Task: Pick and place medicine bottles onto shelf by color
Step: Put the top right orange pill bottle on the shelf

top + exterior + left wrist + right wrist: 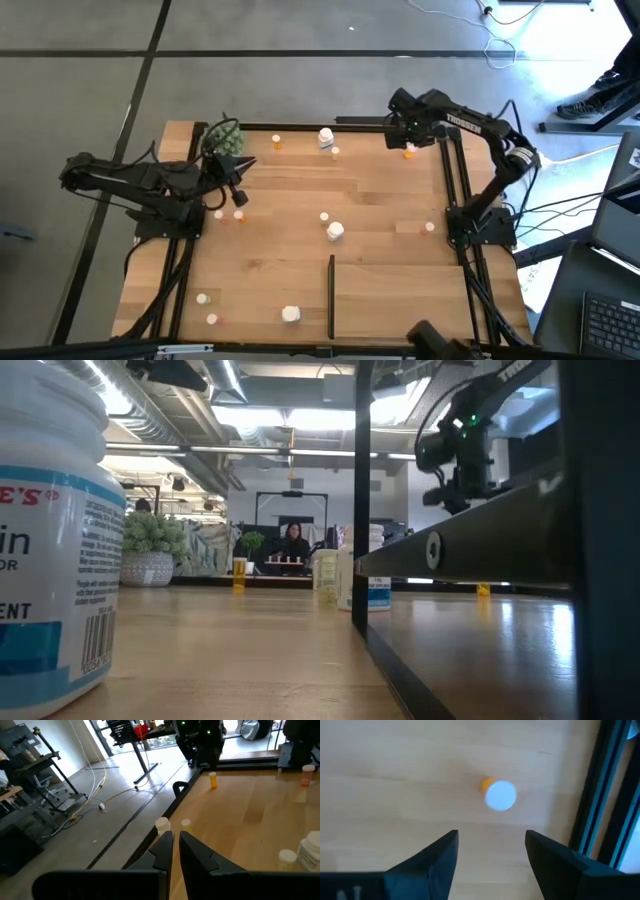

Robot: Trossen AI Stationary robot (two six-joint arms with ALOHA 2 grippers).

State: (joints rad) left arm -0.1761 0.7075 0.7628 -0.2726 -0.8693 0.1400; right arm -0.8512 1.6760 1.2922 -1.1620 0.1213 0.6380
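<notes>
Small medicine bottles stand scattered on the wooden table, some orange with white caps (pixel 277 141), some white (pixel 335 232). One orange bottle (pixel 499 795) stands upright near the far right corner. My right gripper (pixel 490 837) hangs open right above it, pointing down; the bottle shows just beyond the fingertips, not between them. The same gripper (pixel 408 135) and bottle (pixel 408 152) appear in the high view. My left gripper (pixel 175 842) is shut, holds nothing, and is raised over the table's left side (pixel 243 178). The shelf (pixel 400 295) lies flat at the near right, its black strip (pixel 331 297) on its left side.
A green spiky plant ball (pixel 225 138) sits at the far left, close to my left arm. Black frame rails (pixel 455 190) run along the right side next to the orange bottle. A chunky white bottle (pixel 290 315) stands near the front edge. A person (pixel 294 538) sits far behind the table.
</notes>
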